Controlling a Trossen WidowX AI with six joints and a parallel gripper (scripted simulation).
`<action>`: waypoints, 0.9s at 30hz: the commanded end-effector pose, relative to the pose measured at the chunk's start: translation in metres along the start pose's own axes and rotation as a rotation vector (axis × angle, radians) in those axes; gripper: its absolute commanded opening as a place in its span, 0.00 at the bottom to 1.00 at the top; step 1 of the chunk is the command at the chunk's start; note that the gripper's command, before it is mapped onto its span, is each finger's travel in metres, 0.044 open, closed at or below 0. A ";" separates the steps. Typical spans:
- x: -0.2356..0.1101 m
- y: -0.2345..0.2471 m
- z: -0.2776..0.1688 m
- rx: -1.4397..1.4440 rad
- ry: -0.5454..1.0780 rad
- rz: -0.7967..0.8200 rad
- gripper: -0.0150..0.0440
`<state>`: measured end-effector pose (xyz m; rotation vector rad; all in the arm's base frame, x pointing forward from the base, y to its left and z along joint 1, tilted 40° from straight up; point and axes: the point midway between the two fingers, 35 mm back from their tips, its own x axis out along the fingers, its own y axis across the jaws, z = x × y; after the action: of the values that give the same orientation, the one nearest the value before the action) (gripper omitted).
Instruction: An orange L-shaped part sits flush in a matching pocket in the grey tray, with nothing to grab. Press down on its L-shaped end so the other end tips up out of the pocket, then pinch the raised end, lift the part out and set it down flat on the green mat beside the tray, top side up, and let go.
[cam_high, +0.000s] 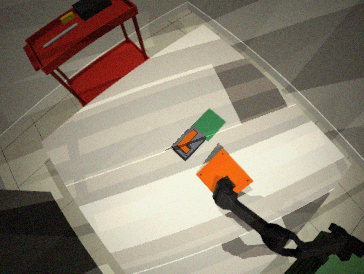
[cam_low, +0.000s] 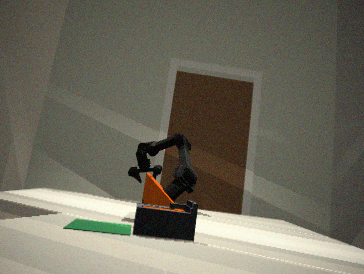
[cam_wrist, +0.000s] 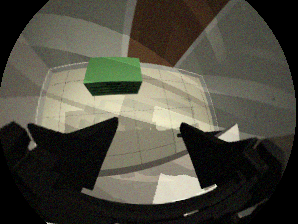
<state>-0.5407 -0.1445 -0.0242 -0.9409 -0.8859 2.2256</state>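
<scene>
The grey tray (cam_high: 197, 146) (cam_low: 165, 225) stands near the table's middle. The orange part (cam_high: 191, 134) appears to lie in its pocket, with a thin dark line across it; the low the exterior view does not show clearly how it sits. The green mat (cam_high: 210, 121) (cam_low: 97, 226) lies flat beside the tray, bare. My gripper (cam_low: 145, 178) (cam_wrist: 150, 123) is open with nothing between its fingers. It hangs in the air well away from the tray, on the far side in the exterior view. The wrist view shows neither tray nor part.
My arm (cam_high: 250, 215) (cam_low: 184, 155) rises from an orange base plate (cam_high: 226, 162) (cam_low: 151, 194) near the tray. A green box with a dark ribbed side (cam_wrist: 112, 72) shows ahead in the wrist view. A red cart (cam_high: 110, 72) stands at the upper left in the top view.
</scene>
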 end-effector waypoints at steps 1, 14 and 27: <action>-0.004 0.002 0.000 -0.009 -0.004 0.011 0.89; -0.198 0.076 -0.025 -0.305 -0.166 0.416 0.56; -0.429 0.077 -0.165 -0.937 -0.383 0.847 0.56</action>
<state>-0.2270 -0.4286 -0.0050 -1.4631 -1.9230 2.7561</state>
